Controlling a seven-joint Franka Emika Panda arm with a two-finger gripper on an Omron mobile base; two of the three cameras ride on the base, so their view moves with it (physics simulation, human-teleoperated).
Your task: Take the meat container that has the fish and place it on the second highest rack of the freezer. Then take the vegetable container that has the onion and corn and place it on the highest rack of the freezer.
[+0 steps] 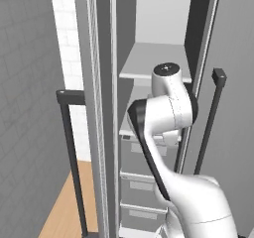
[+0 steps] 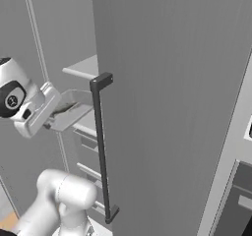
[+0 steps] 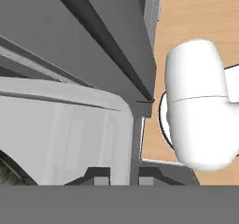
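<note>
The freezer (image 1: 149, 29) stands open in front of me. My gripper (image 3: 122, 175) is shut on the wall of a pale grey tray, the meat container (image 3: 70, 129), with one fingertip on each side of its rim. A dark grey-green shape, probably the fish (image 3: 7, 169), peeks in at the tray's lower left. From the right, the gripper (image 2: 53, 116) holds the meat container (image 2: 71, 109) tilted, reaching in just above the front of the second highest rack (image 2: 88, 125). The highest rack (image 1: 154, 63) lies above it and is bare. My arm hides most of the second highest rack (image 1: 127, 129) from the left.
The open freezer door (image 2: 167, 82) with its black bar handle (image 2: 101, 146) stands close on the right of the hand. Grey drawers (image 1: 141, 157) sit under the shelves. Another black bar handle (image 1: 69, 152) stands to the left, over the wooden floor (image 1: 64, 212).
</note>
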